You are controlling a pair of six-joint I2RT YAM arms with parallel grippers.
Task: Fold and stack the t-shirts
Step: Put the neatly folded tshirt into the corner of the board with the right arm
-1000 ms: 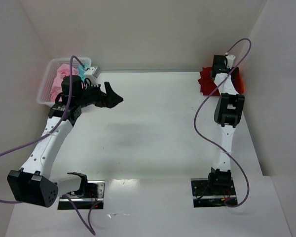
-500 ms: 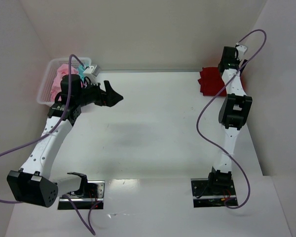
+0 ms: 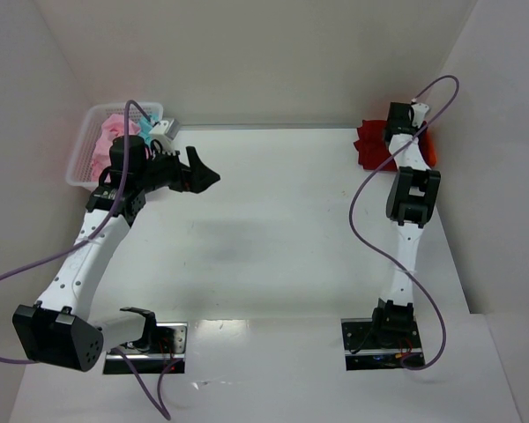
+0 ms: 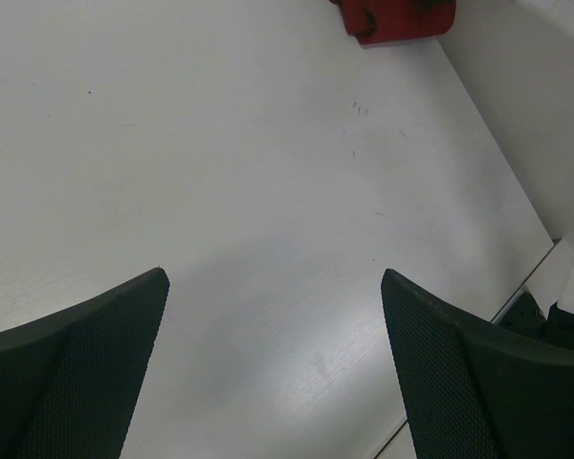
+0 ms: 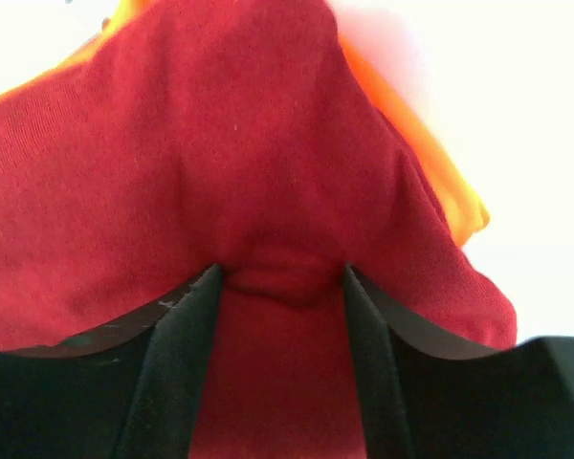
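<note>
Just now my right hand (image 5: 282, 277) came back down and pinched a fold of the dark red t-shirt (image 5: 172, 163), likely to spread it; my left hand (image 4: 273, 287) hung wide open, empty.

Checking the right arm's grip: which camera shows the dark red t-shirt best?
Right wrist: the dark red t-shirt fills the frame, a fold bunched in the right gripper. Top external shows only a patch beside the right arm; left wrist, a distant sliver.

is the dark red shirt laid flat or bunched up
Bunched up: the dark red shirt puckers into a fold between the fingers of the right gripper.
</note>
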